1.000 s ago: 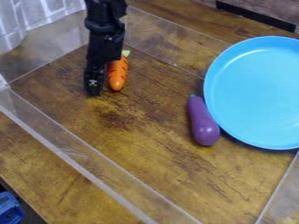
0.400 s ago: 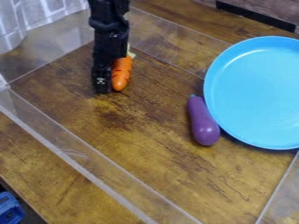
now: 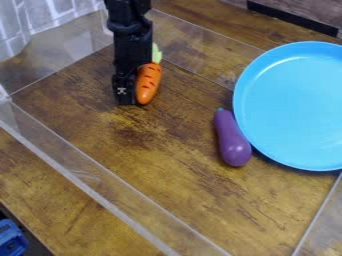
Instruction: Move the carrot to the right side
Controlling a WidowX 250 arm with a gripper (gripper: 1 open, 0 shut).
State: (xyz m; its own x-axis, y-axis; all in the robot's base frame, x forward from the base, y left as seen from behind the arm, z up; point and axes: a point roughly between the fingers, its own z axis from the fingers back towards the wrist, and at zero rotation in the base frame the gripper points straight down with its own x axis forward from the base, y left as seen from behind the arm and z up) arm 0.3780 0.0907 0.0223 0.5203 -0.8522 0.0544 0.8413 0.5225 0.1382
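The carrot (image 3: 147, 83) is small and orange with dark ridge lines and a green top pointing away from me. It sits at the upper left of the wooden table. My black gripper (image 3: 131, 86) comes down from above and is against the carrot's left side, with one finger (image 3: 122, 88) showing to its left. The fingers push the carrot from its left side and do not grip it. The carrot stays low over the table.
A purple eggplant (image 3: 231, 138) lies right of centre, beside a large blue plate (image 3: 294, 92) at the right. Clear acrylic walls (image 3: 80, 185) ring the wooden table (image 3: 147, 160).
My gripper and the carrot have moved together to the right, by a short distance over the second.
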